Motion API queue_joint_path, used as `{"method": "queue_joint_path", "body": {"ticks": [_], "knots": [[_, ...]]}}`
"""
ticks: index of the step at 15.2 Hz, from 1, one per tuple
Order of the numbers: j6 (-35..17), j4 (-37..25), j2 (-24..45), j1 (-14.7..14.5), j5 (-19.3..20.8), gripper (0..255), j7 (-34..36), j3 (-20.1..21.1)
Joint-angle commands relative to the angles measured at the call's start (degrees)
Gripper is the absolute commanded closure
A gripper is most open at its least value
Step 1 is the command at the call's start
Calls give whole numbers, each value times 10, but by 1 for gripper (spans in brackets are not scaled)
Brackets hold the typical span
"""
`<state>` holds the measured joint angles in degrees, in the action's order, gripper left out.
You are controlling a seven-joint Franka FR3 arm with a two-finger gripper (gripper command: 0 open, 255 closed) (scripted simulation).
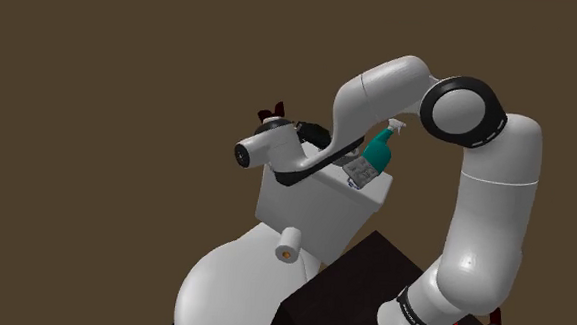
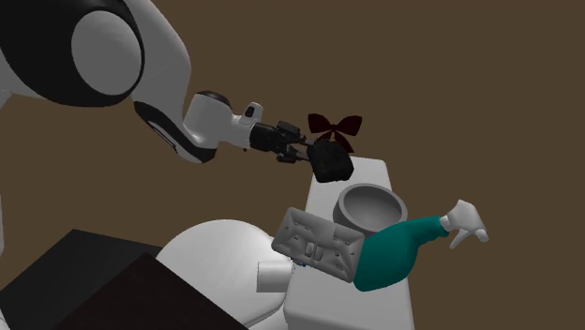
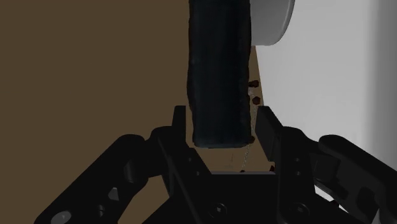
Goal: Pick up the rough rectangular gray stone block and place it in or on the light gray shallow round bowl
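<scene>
White, rounded arm (image 1: 494,216) with black joint rings; all-black end effector (image 3: 222,121) with small round screws.

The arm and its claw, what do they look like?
The arm has smooth, rounded white links with black rings at the joints. The claw is all black, with two flat fingers on angular linkages.

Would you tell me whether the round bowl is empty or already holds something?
Empty: the bowl shows a bare grey inside; the dark block hangs outside it in the claw.
</scene>
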<state>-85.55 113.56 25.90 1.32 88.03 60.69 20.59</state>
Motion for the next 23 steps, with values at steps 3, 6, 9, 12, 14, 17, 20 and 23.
{"method": "queue_joint_path", "body": {"ticks": [3,6,9,12,14,17,20,23], "knots": [[0,3,-23,2,-6,255,-19,3],[-2,4,-40,4,-10,255,-34,5],[-15,25,-65,14,-9,255,-38,3],[-52,84,-110,41,1,255,-26,-8],[-77,120,-138,59,12,255,-18,-18],[-115,170,-178,84,32,255,-8,-36],[-153,214,-215,108,59,255,2,-56],[-173,236,-227,123,80,255,14,-70]]}}
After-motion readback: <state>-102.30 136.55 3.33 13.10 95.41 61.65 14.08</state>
